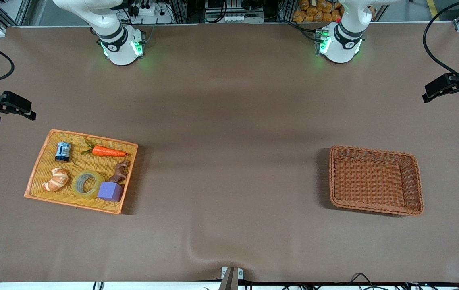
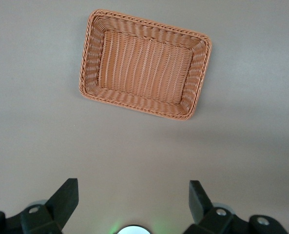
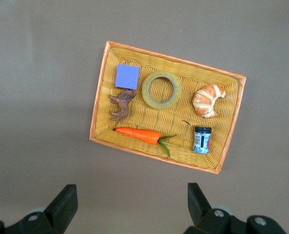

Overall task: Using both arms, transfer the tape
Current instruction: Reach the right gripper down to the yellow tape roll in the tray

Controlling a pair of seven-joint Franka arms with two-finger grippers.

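Brown table point(image 1: 229, 121), both arm bases along its top edge, task not started. Right hand point(image 3: 129, 207) hangs high over the table at the right arm's end, fingers spread wide, holding nothing; its wrist view looks straight down on the yellow tray point(image 3: 99, 105), likely parked there to survey the pick. Left hand point(image 2: 133, 204) also spread and holding nothing, up in the air at the left arm's end, looking down on the brown basket point(image 2: 88, 63). Both arms wait.

The tape point(image 1: 87, 184) lies flat in the yellow tray, hole up, between the croissant point(image 1: 56, 179) and the purple cube point(image 1: 110, 191), just beside the cube, maybe touching. It sits along the tray's edge nearer the front camera. Farther from the camera in the same tray: a carrot point(image 1: 108, 152), a small blue can point(image 1: 63, 151), and a brown toy animal point(image 1: 119, 172) next to the cube.

The brown basket is empty, well apart from the tray, which probably explains the two-arm handover: one arm picks, passes mid-table, the other drops it in. Flat roll with close neighbours suggests pinching the ring wall through the hole.
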